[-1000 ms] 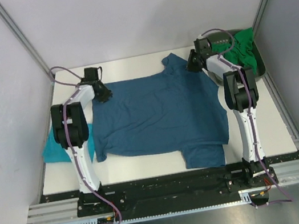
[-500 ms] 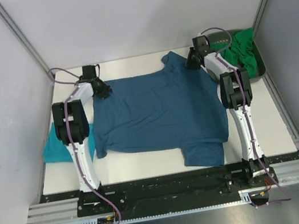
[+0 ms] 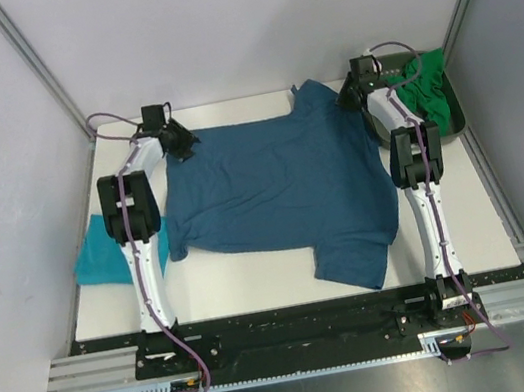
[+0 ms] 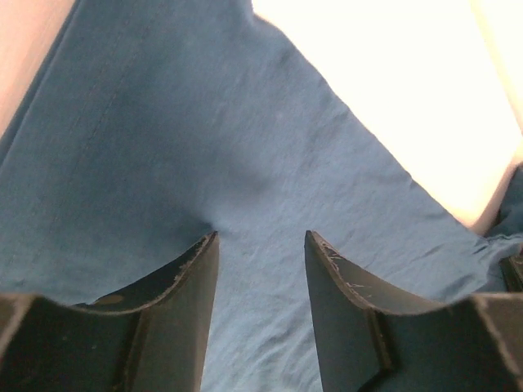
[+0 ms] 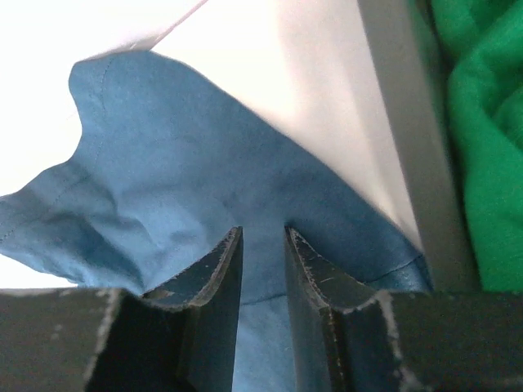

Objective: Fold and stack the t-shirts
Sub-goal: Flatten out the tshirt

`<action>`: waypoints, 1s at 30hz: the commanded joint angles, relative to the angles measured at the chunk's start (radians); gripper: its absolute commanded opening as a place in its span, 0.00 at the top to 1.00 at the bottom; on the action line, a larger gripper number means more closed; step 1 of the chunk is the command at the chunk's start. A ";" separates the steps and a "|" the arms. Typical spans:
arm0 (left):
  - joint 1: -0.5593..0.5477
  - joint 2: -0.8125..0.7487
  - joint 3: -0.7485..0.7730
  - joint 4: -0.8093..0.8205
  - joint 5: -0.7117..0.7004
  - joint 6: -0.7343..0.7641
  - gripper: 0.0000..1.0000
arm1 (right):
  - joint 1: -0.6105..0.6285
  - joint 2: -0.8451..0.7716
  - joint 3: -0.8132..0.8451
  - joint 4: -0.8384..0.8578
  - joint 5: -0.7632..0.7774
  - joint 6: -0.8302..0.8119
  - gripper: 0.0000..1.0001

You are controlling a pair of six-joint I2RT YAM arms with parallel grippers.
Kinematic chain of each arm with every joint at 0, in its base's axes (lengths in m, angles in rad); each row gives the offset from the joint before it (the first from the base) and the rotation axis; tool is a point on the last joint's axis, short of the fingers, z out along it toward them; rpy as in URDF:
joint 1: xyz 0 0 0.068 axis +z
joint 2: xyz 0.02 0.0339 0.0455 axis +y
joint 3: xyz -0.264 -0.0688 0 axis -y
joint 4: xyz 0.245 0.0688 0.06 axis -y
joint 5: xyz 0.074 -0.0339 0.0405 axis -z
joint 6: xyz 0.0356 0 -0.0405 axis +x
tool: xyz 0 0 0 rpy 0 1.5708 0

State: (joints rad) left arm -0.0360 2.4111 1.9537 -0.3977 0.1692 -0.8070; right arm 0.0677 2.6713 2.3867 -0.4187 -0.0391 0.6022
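The blue shirt point(image 3: 271, 189) is being put at risk of a skewing one-sided pull: left jaws parted, right jaws' hold untellable.

A dark blue shirt point(image 3: 276, 188) is spread flat and lightly wrinkled across the middle of the tabletop point(image 3: 247, 285). Its hem is turned to the tabletop's left side, with one sleeve pointed at the far edge and the other at the near edge. A turquoise shirt point(image 3: 100, 255) is folded flat by the tabletop's left edge. A bright green shirt point(image 3: 432, 95) is bunched in a heap at the tabletop's far right corner.
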 commanded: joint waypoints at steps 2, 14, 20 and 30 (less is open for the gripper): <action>0.026 0.035 0.099 -0.002 0.109 0.089 0.43 | -0.008 0.034 0.056 0.028 0.005 -0.025 0.67; 0.078 -0.440 -0.325 0.003 -0.058 0.142 0.30 | 0.063 -0.204 -0.044 0.011 -0.103 -0.048 0.55; 0.153 -0.727 -0.685 0.003 -0.207 0.083 0.31 | 0.107 -0.405 -0.298 -0.009 -0.127 -0.022 0.55; 0.305 -0.906 -0.982 0.002 -0.335 0.077 0.33 | 0.200 -0.843 -0.977 0.089 -0.141 0.017 0.58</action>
State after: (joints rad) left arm 0.2192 1.5608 1.0237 -0.4026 -0.0803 -0.7170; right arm 0.2333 1.9270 1.5524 -0.3515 -0.1829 0.6079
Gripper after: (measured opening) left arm 0.674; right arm 0.428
